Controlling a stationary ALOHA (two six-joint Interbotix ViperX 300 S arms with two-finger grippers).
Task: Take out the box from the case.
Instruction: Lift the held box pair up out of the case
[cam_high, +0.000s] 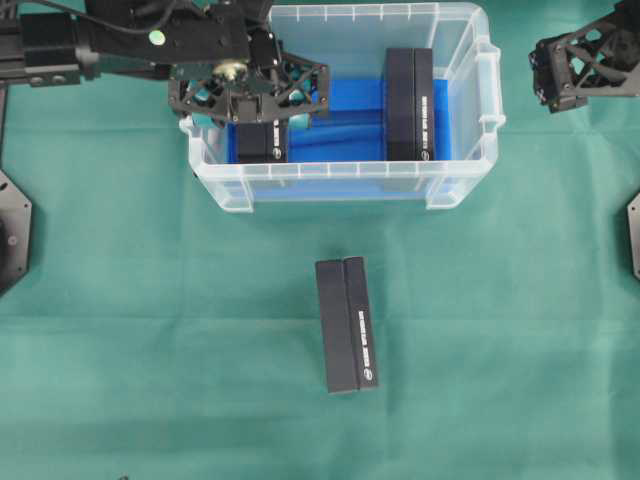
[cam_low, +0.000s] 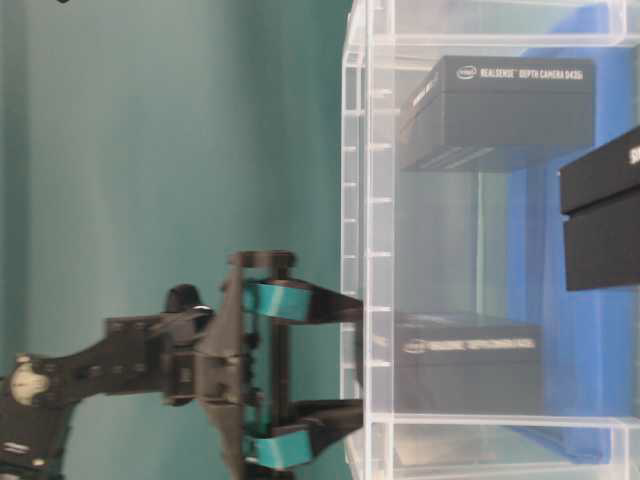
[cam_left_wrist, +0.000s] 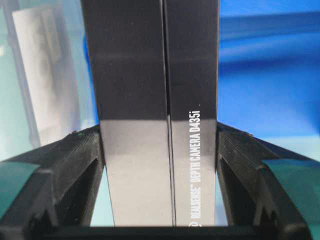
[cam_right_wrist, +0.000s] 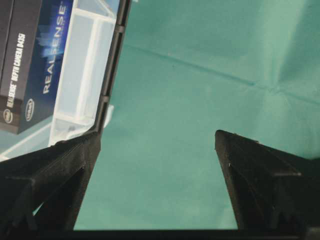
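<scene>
1. I have the left gripper (cam_high: 262, 128) down inside the case (cam_high: 465, 187), at its left end, with its jaws set on either side of a black box (cam_left_wrist: 157, 115). In the left wrist view both fingers (cam_left_wrist: 82, 165) lie against the box's long sides with no gap showing, so I read this as clamped on the box.

2. That box stands in the case's left end, just beside the near wall, over the blue liner (cam_high: 345, 120). A second black box (cam_high: 409, 104) sits toward the case's right end, well apart from the one I hold. A third box (cam_high: 346, 324) already lies on the green cloth (cam_high: 120, 330) in front of the case.

3. The right gripper (cam_high: 548, 70) hangs outside the case, off its right end, jaws spread wide with only cloth between them. I leave it there; it is clear of the work.

4. The step in hand, as I judge it, is the lift. I want a straight pull upward, keeping the box level with the case's walls, because the near wall is close and a tilt could catch a corner on the rim.

5. I should not swing toward the front of the case until the box's lower edge is above the rim; the table-level view is the one to check that.

6. The glossy sides may slip, so I raise slowly and watch for sliding in the wrist view.
</scene>
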